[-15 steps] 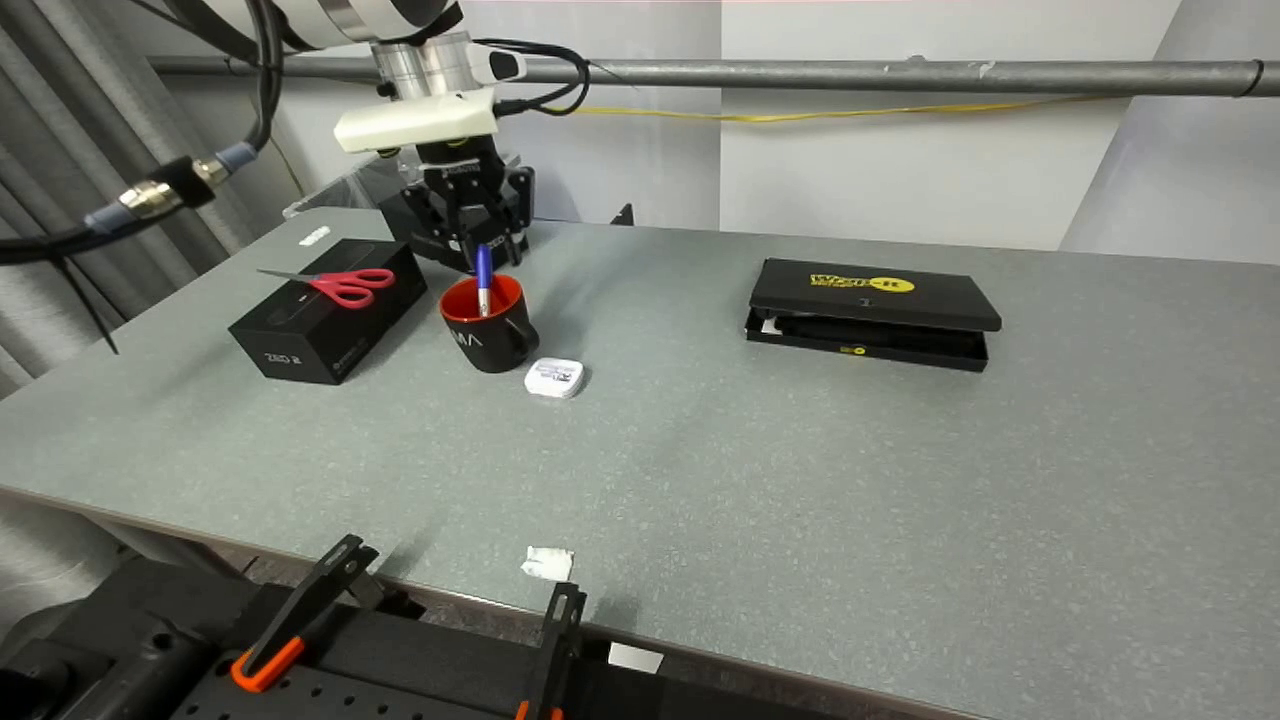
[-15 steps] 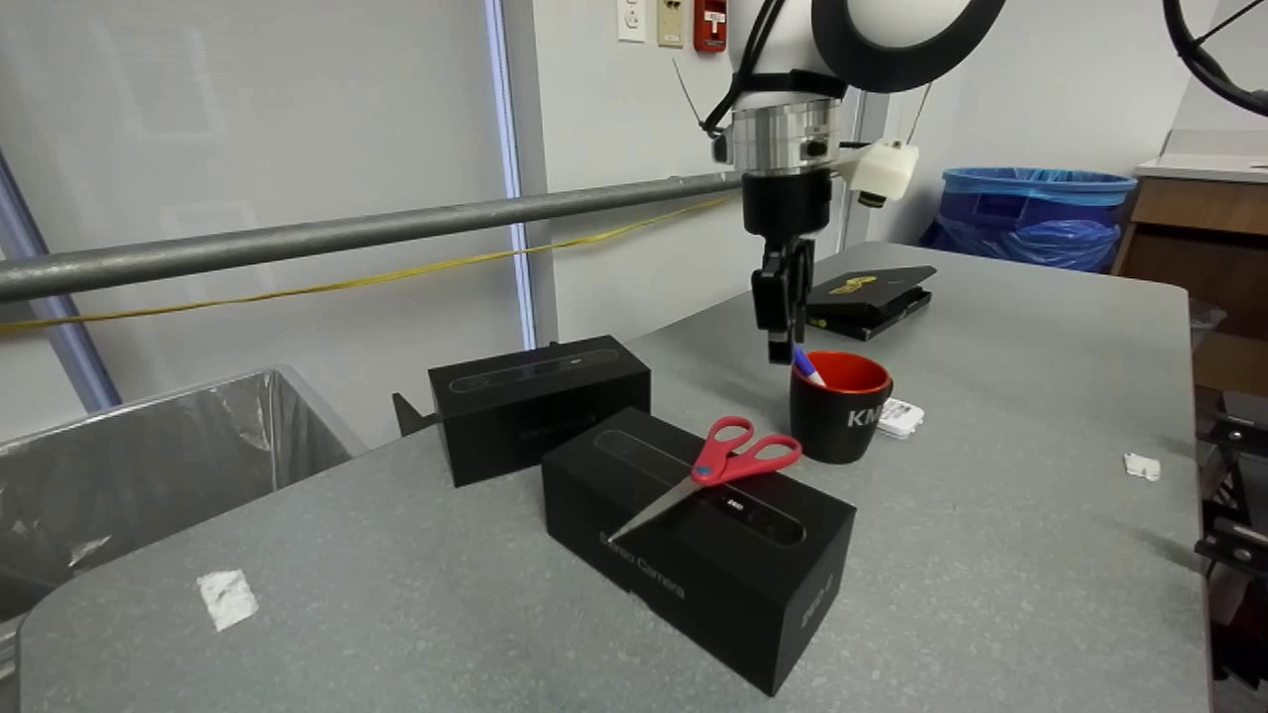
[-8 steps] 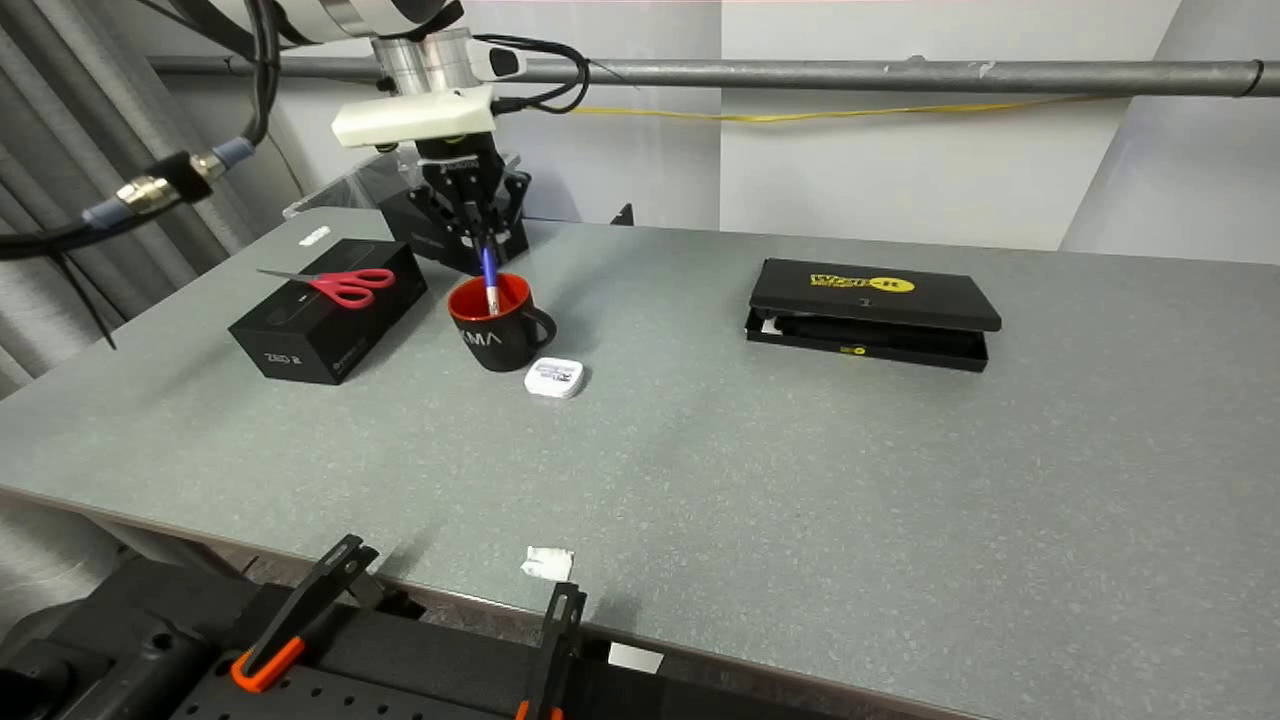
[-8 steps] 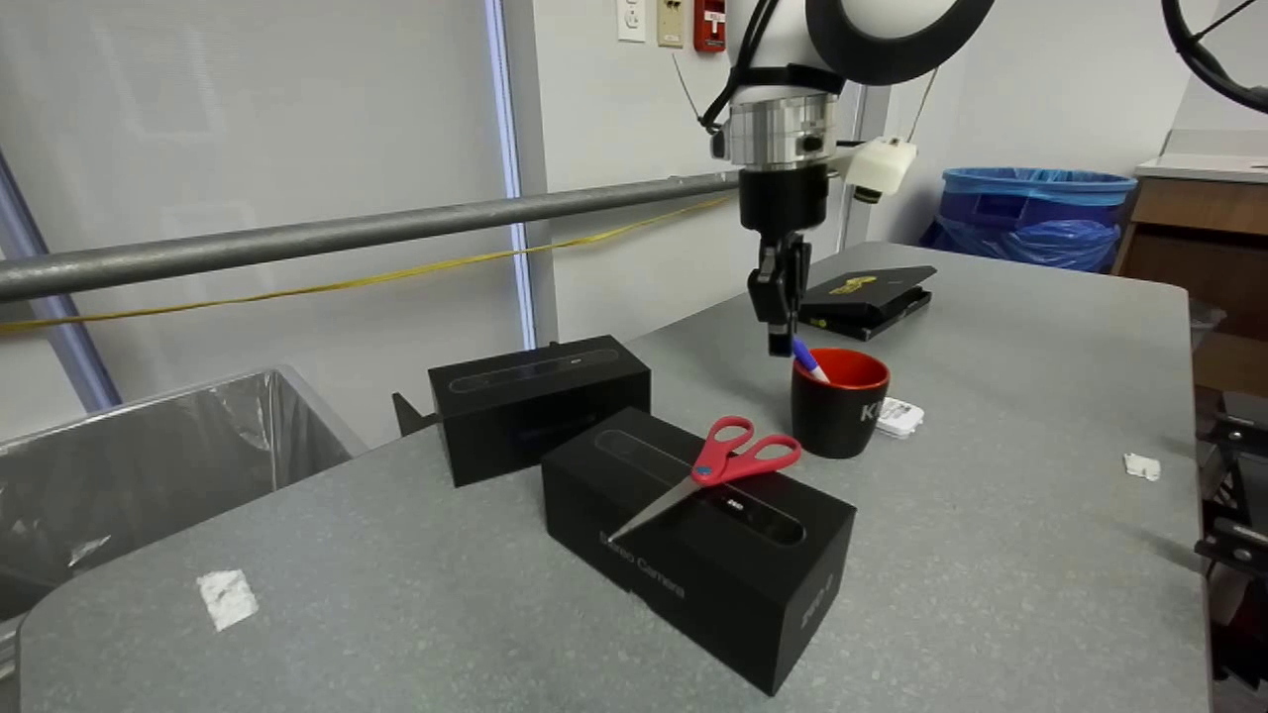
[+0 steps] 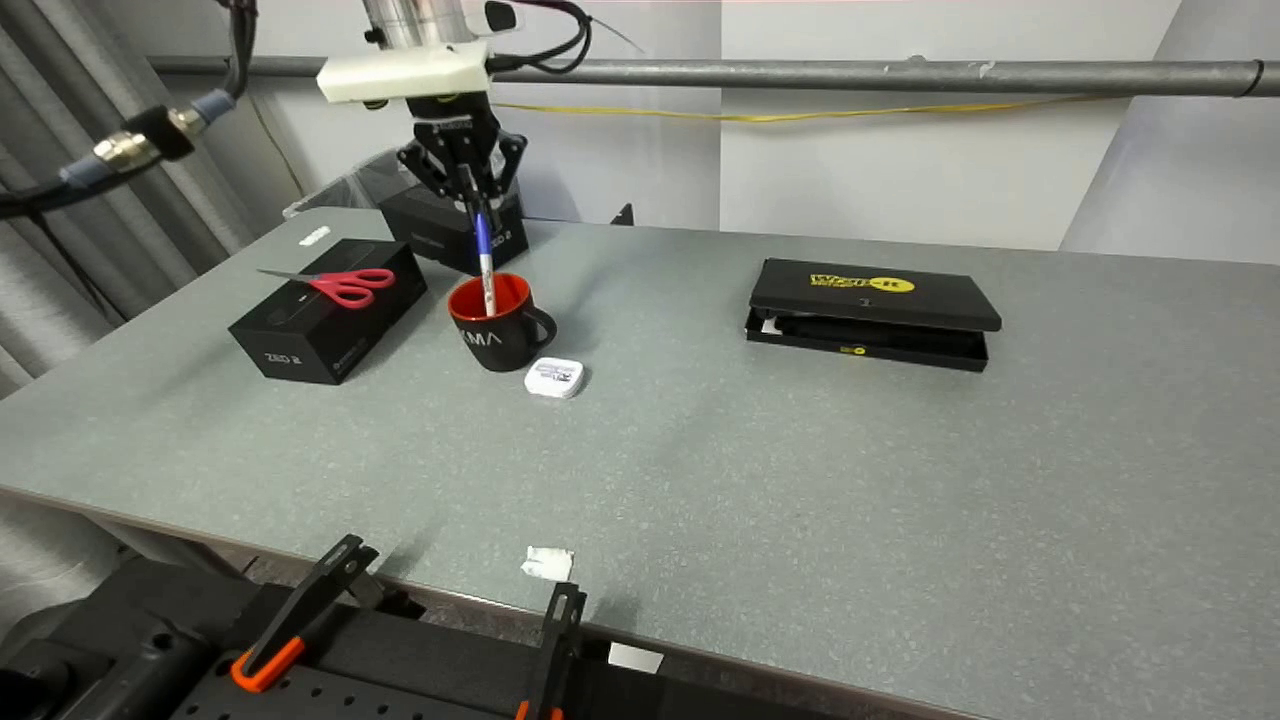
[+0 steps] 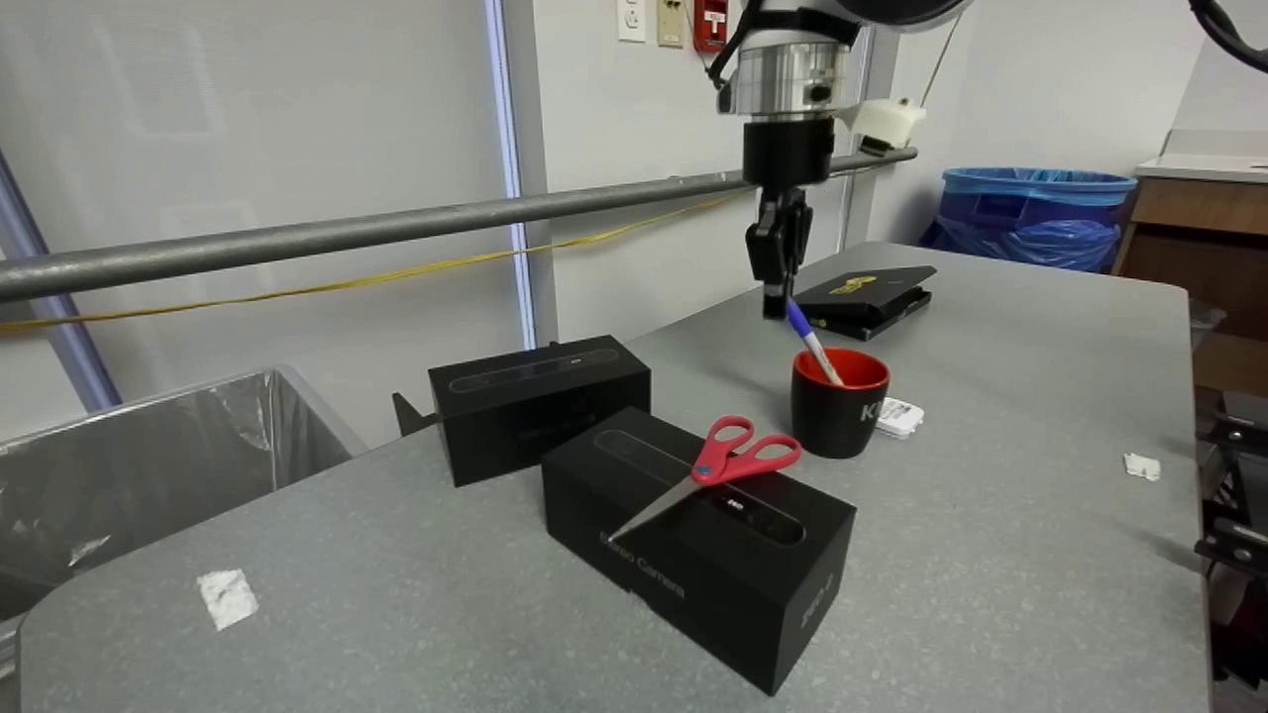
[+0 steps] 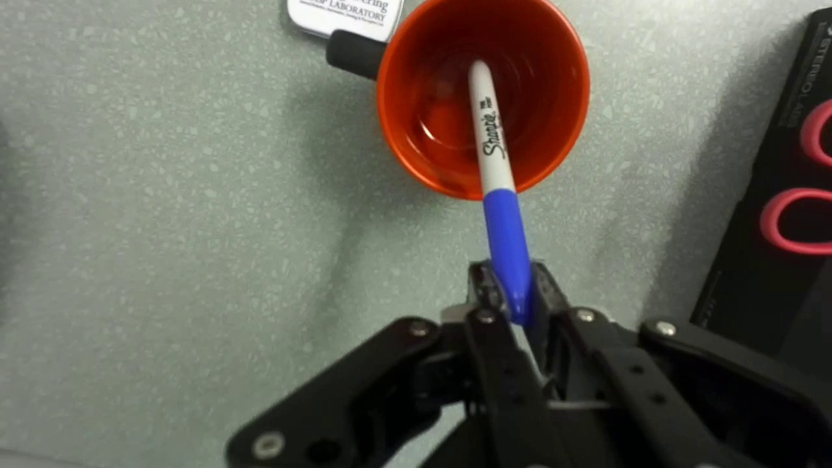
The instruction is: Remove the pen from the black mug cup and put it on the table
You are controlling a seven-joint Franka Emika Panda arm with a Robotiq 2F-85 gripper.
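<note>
A grey table [image 5: 800, 500] is seen below the gripper [image 7: 517, 290]. The black mug cup [image 6: 830, 424] is set on it, under the jaws. The pen [image 7: 500, 207] is pinched between them, blue end up, white end inside the cup.

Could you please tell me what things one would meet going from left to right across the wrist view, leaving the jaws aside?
Small white block, black mug cup, black box. Left out: the pen, which falls within the mug's width, and the red-handled scissors, which overlap the box.
</note>
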